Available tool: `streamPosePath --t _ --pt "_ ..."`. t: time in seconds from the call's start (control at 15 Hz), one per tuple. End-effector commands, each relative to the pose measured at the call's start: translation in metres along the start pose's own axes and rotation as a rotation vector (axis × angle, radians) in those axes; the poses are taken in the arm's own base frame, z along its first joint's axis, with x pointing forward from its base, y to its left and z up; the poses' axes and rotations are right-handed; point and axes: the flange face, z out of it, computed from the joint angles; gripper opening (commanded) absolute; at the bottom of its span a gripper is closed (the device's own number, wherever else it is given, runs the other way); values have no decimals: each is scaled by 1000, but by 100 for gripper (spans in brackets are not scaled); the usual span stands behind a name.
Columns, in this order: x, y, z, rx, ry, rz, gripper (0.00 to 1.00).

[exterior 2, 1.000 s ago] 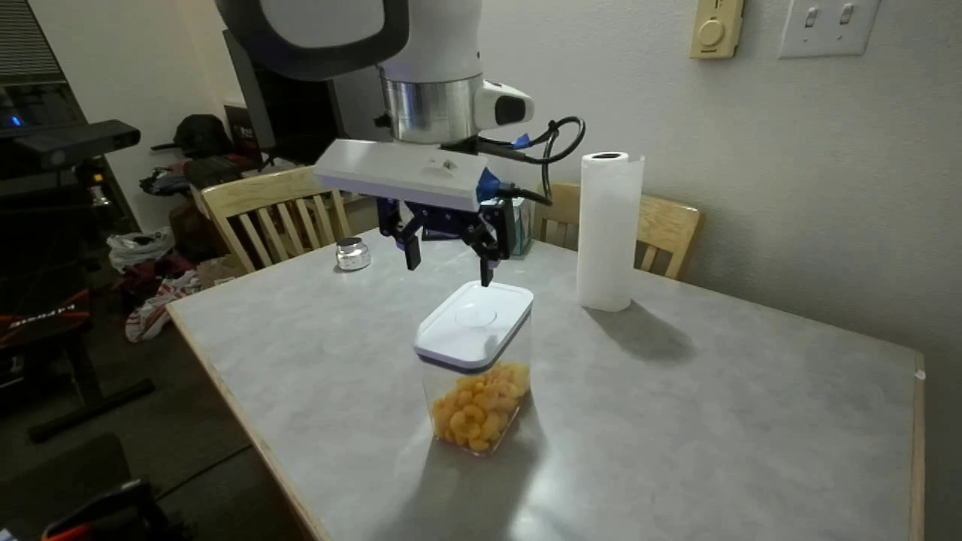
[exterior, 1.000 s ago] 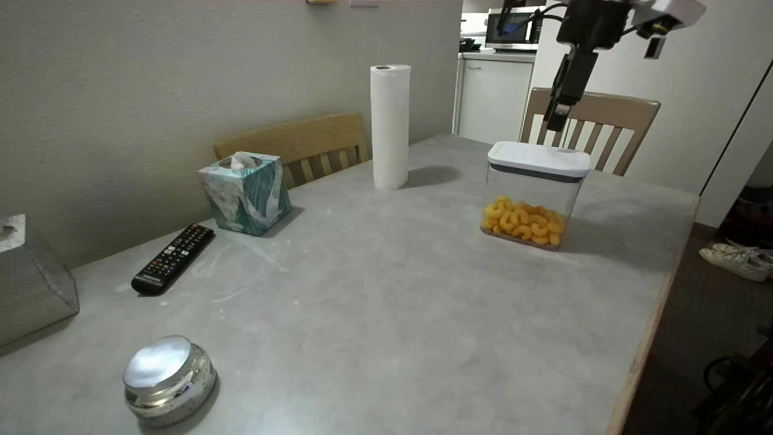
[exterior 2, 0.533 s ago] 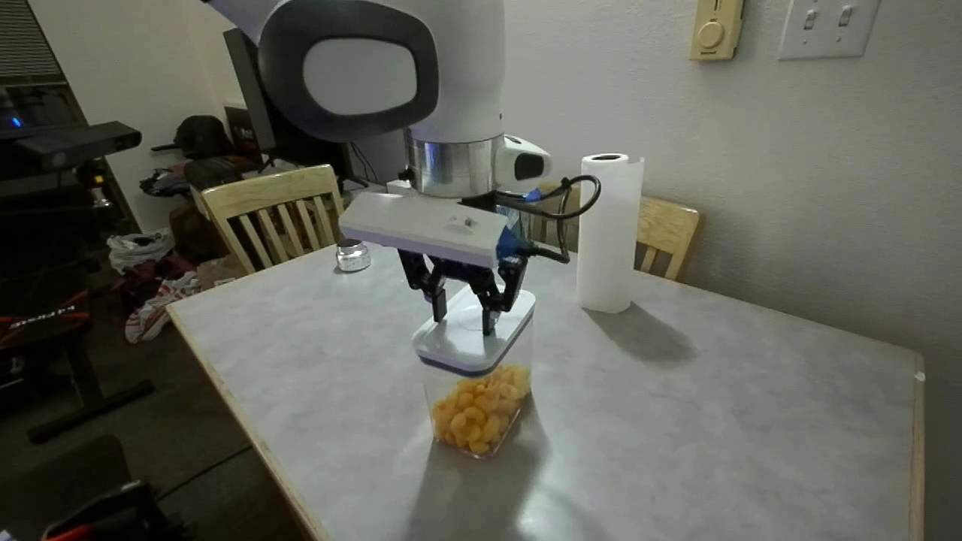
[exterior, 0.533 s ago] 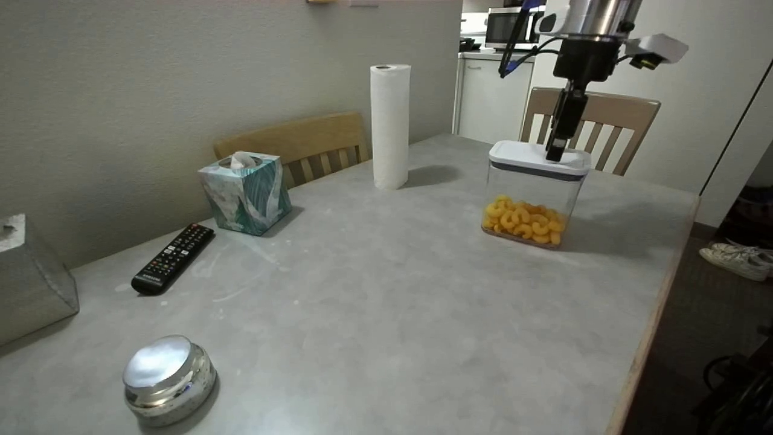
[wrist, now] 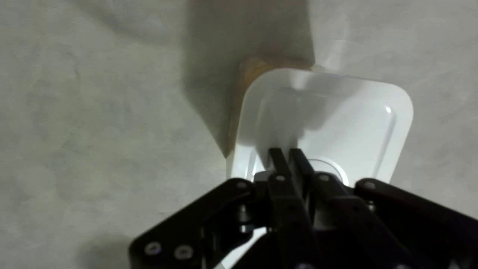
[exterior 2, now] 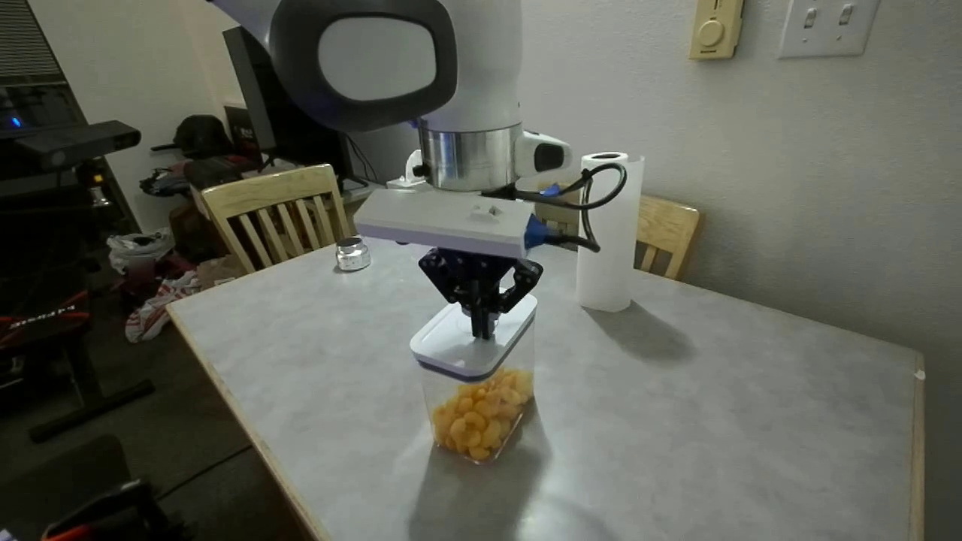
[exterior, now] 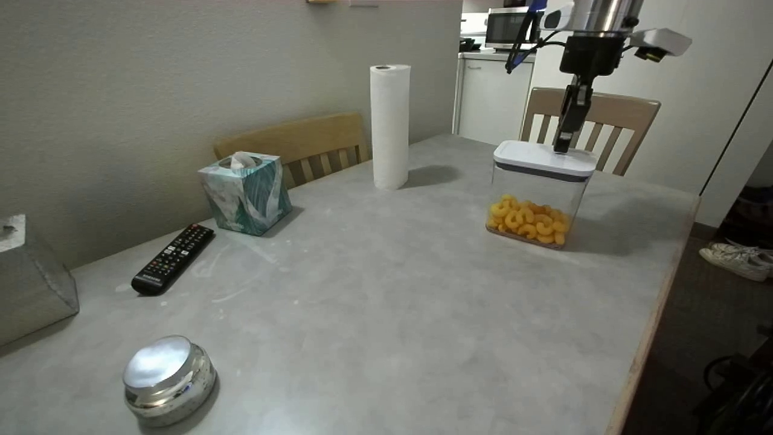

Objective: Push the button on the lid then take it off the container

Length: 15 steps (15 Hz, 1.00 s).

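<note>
The clear container [exterior: 537, 190] stands upright on the table with yellow-orange snack pieces [exterior 2: 481, 413] inside. Its white lid [exterior: 531, 155] is seated on top, with a dark seal beneath the rim. Straight down over the lid points my gripper [exterior 2: 483, 336]. In the wrist view the fingertips of the gripper [wrist: 285, 151] are drawn close together, a thin gap between them and nothing held. Part of the round button [wrist: 324, 166] shows just right of the fingers; they hide the rest. The tips are at or barely above the lid; I cannot tell whether they touch it.
A paper towel roll [exterior: 391, 127] stands behind the container. Farther along the table are a teal tissue box [exterior: 244, 199], a black remote [exterior: 173, 260] and a round metal jar [exterior: 169, 380]. Wooden chairs [exterior 2: 270, 210] stand around the table edge.
My gripper has come down from above the lid, drawn its wide-apart fingers together, and risen very slightly in the last half second. The container has shifted slightly on the table.
</note>
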Motion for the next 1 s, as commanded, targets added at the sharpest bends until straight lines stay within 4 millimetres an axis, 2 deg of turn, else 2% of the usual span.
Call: streamPosePath --t 0.0,0.2,0.33,0.47,0.73,0.93 --pt "11 4 -13 3 26 -28 0" --pt "21 1 -30 -11 67 -48 0" --pt "25 1 -30 2 90 -50 0" --pt "27 0 -21 40 105 -43 0" --pt "31 -9 10 163 102 -37 0" --pt "26 -10 10 160 57 -29 0"
